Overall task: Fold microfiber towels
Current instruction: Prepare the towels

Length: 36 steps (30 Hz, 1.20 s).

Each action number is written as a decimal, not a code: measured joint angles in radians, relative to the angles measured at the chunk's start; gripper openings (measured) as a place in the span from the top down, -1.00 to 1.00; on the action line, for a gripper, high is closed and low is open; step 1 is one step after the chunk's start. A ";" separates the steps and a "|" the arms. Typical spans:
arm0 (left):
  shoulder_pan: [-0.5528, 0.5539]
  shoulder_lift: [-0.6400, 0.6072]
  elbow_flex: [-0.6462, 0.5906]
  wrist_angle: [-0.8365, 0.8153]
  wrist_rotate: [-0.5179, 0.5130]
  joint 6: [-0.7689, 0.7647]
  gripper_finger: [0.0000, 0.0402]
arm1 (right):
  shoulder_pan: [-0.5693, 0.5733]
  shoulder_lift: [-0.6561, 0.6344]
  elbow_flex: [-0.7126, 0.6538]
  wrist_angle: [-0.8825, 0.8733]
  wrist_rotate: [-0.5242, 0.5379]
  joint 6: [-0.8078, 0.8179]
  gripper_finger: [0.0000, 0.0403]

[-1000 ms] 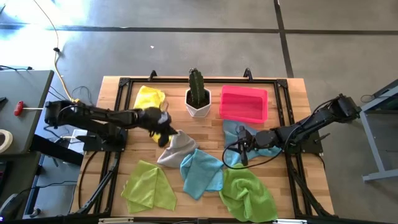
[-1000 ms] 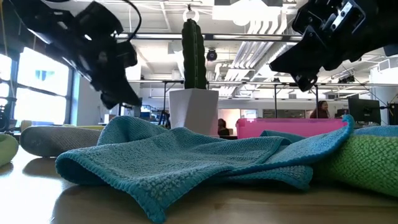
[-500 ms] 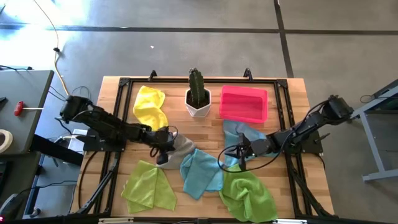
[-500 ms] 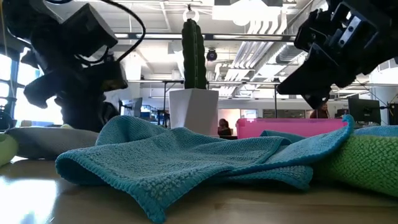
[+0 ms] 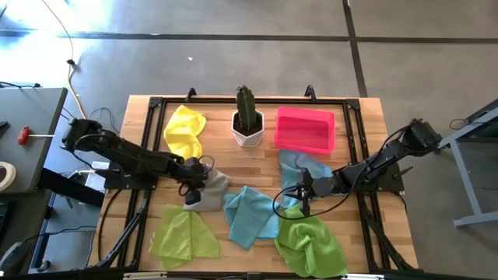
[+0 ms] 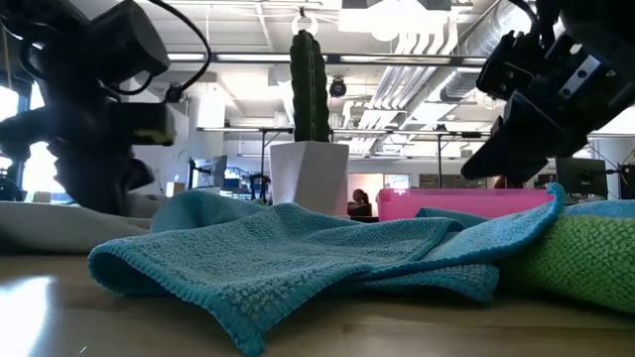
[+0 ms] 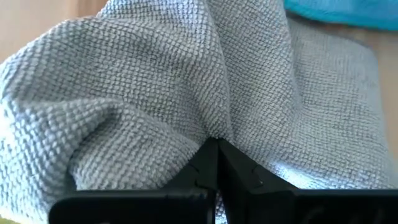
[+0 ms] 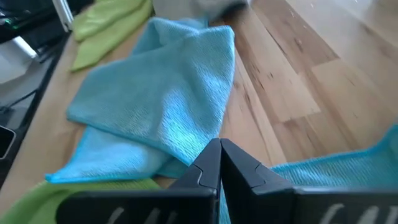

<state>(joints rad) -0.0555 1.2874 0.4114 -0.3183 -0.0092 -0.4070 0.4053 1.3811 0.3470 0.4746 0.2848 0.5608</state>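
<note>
High view: six crumpled microfiber towels spread over the table, none folded. Left wrist view: left gripper, fingers closed, touching the grey towel; grip uncertain. Right wrist view: right gripper closed, empty, above a light blue towel.

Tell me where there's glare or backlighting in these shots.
Low view: bright windows and ceiling lights silhouette both arms, and the wooden table shows a sheen. High view: sunlight washes out the concrete floor. Left wrist view: a bright patch sits on the grey waffle-weave microfiber towel.
</note>
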 joint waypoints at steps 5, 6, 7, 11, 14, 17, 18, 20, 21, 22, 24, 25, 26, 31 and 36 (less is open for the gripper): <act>0.000 -0.089 0.000 -0.240 -0.055 -0.107 1.00 | 0.000 0.000 0.000 -0.023 -0.004 0.009 1.00; 0.000 -0.101 0.000 -0.284 -0.070 -0.132 1.00 | 0.000 0.000 0.000 -0.024 -0.004 0.009 1.00; 0.000 -0.111 0.000 -0.325 -0.086 -0.158 1.00 | -0.001 0.000 0.000 -0.024 -0.004 0.008 1.00; 0.001 -0.132 0.000 -0.453 -0.149 -0.267 1.00 | -0.013 0.000 0.000 -0.032 -0.003 -0.014 1.00; 0.002 -0.132 -0.001 -0.538 -0.212 -0.351 1.00 | -0.030 0.000 0.000 -0.032 0.001 -0.042 1.00; 0.003 -0.125 0.025 -0.598 -0.234 -0.386 1.00 | -0.057 0.000 0.000 -0.032 0.001 -0.053 1.00; 0.003 -0.125 0.041 -0.599 -0.241 -0.395 1.00 | -0.066 0.000 0.000 -0.032 0.001 -0.066 1.00; 0.003 -0.129 0.088 -0.581 -0.278 -0.400 1.00 | -0.084 -0.001 0.000 -0.039 0.001 -0.092 1.00; 0.003 -0.129 0.108 -0.580 -0.294 -0.393 1.00 | -0.094 -0.001 0.000 -0.046 0.001 -0.096 1.00; 0.003 -0.129 0.130 -0.584 -0.306 -0.379 1.00 | -0.104 -0.001 0.000 -0.056 0.001 -0.096 1.00; 0.003 -0.129 0.177 -0.570 -0.327 -0.341 1.00 | -0.126 -0.001 0.000 -0.084 0.000 -0.098 1.00; 0.003 -0.130 0.201 -0.558 -0.340 -0.326 1.00 | -0.138 -0.001 0.000 -0.099 0.001 -0.098 1.00; 0.003 -0.130 0.218 -0.546 -0.349 -0.312 1.00 | -0.150 -0.001 0.000 -0.112 0.001 -0.098 1.00; 0.002 -0.131 0.260 -0.343 -0.346 -0.231 1.00 | -0.196 0.000 0.094 -0.278 0.001 -0.122 1.00; -0.010 -0.111 0.260 -0.073 -0.303 -0.130 1.00 | -0.202 0.006 0.281 -0.714 -0.004 -0.096 1.00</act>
<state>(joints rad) -0.0656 1.1762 0.6712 -0.3912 -0.3125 -0.5369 0.2028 1.3875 0.6280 -0.2398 0.2803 0.4643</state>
